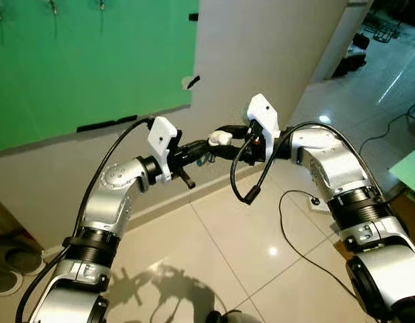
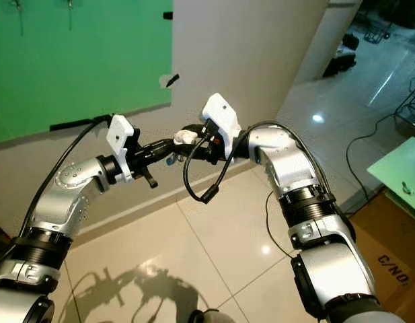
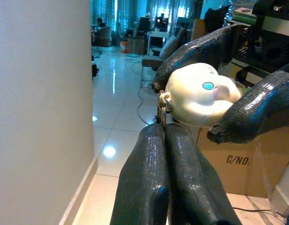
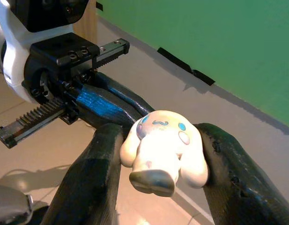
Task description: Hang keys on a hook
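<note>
The keys hang from a white cartoon-dog charm (image 1: 220,138) with a metal ring (image 3: 161,104). Both grippers meet in mid-air in front of the wall corner. My right gripper (image 4: 158,140) is shut on the charm, one black finger on each side of it. My left gripper (image 1: 204,151) has its fingers (image 3: 149,154) pressed together on the ring just below the charm. A small dark piece (image 1: 206,160) dangles under the left fingers. Metal hooks (image 1: 52,7) stick out of the green board (image 1: 86,67), up and to the left of both grippers.
A beige wall corner (image 1: 261,54) stands right behind the grippers. Black cables (image 1: 294,242) and a power strip (image 1: 319,203) lie on the tiled floor to the right. A cardboard box (image 2: 392,266) and a green table edge (image 2: 399,171) are at the far right, shoes (image 1: 12,262) at the lower left.
</note>
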Controlling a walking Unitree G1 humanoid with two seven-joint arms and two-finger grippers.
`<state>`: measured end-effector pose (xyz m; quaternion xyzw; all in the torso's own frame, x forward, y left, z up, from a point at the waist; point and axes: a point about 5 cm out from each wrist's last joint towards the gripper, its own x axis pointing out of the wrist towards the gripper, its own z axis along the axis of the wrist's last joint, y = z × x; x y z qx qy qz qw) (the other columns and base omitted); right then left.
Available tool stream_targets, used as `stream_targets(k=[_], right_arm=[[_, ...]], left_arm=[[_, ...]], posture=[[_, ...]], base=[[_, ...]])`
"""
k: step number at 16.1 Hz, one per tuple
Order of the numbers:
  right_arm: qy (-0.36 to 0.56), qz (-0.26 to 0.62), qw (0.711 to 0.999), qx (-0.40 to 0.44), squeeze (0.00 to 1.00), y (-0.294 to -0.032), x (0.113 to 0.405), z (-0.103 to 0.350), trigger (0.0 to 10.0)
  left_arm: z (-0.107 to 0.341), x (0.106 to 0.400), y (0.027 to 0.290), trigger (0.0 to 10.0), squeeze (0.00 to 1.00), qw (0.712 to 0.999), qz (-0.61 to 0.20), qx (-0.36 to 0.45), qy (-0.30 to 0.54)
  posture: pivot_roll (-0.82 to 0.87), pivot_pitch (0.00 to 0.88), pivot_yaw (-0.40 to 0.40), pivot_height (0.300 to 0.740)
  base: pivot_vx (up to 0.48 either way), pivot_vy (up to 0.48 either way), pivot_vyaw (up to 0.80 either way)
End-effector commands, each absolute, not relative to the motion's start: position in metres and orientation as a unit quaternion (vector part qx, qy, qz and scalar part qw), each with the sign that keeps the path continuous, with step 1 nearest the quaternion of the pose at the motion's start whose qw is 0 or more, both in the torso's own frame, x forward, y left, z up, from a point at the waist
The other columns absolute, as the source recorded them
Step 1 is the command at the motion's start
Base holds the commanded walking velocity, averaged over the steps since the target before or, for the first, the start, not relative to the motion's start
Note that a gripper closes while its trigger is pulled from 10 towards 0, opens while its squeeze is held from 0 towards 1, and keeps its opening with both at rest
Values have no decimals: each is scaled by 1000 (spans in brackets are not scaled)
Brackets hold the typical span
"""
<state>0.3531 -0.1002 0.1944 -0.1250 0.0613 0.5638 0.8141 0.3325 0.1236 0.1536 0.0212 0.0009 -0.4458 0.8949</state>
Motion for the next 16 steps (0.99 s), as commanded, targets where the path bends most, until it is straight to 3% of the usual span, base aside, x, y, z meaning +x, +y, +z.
stream_targets(k=[1,7,16], right_arm=[[19,572,811,-123,0,-99,351,213,10000],[25,566,816,-113,0,-104,349,211,10000],[40,526,849,30,0,-117,357,217,10000]], left_arm=[[149,334,119,0,0,894,-447,24,20],[164,338,129,0,0,903,-430,-4,-15],[170,336,134,0,0,905,-424,-29,-26]], posture=[[-54,32,-141,740],[-56,34,-143,740],[-56,41,-144,740]], base=[[0,0,0],[0,0,0],[0,0,0]])
